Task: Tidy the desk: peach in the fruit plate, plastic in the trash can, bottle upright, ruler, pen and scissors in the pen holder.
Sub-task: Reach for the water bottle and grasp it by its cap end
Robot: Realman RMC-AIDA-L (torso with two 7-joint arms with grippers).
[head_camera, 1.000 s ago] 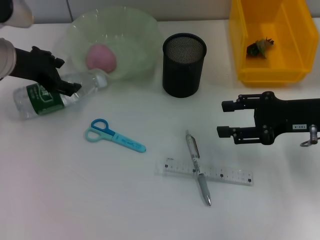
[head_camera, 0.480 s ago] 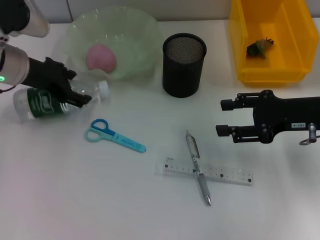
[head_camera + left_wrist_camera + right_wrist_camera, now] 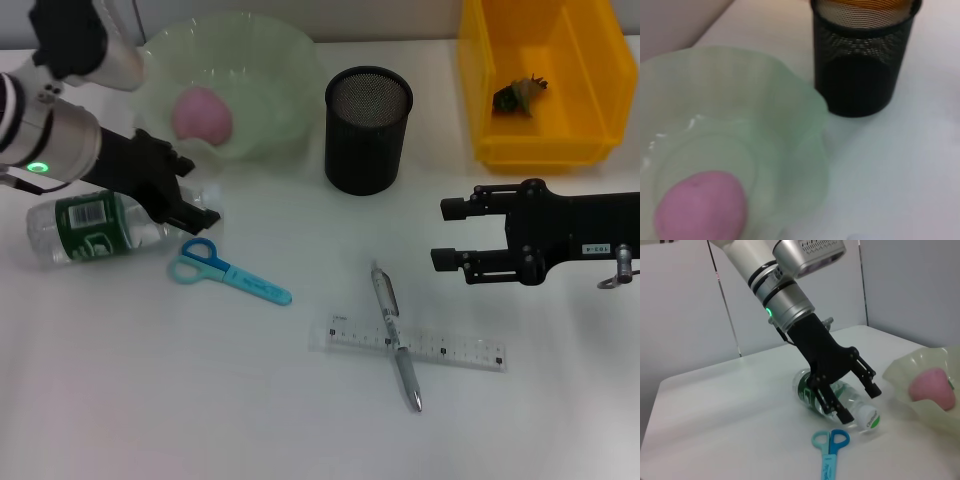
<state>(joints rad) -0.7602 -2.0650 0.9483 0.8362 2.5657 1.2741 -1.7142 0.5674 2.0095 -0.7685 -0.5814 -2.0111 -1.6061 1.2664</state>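
Head view: white worktop [image 3: 150,400]. Landmark = pen holder [image 3: 368,130], 1 black mesh cup, upright, nothing seen inside. To its left, near: 1 fruit plate [image 3: 270,80], pale green, w/ 1 peach [image 3: 202,113] in it. To its right: 1 yellow trash can [image 3: 540,140], 1 dark scrap of plastic [image 3: 518,94] inside. 1 bottle [image 3: 95,225] lies on its side well left of holder and nearer the robot, green label, neck toward holder. Left claw [image 3: 192,205] over the bottle's neck end, fingers spread, one each side of the neck; contact unclear. 1 pair of scissors [image 3: 228,271], blue, flat on worktop just robot-side of the bottle cap. 1 pen [image 3: 395,335] lying across 1 clear ruler [image 3: 415,345], both robot-side of holder, slightly right. Right claw [image 3: 440,236] right of holder, above worktop, fingers apart, holding nothing.

Left wrist view: fruit plate [image 3: 790,130] w/ peach [image 3: 700,207]; pen holder [image 3: 862,55] just beside plate rim, apart. Own fingers not shown.

Right wrist view: left claw [image 3: 860,402] fingers open, straddling the bottle [image 3: 837,400] near its white cap; scissors [image 3: 830,450] just beside cap; plate [image 3: 912,385] w/ peach [image 3: 932,387] off to one side.
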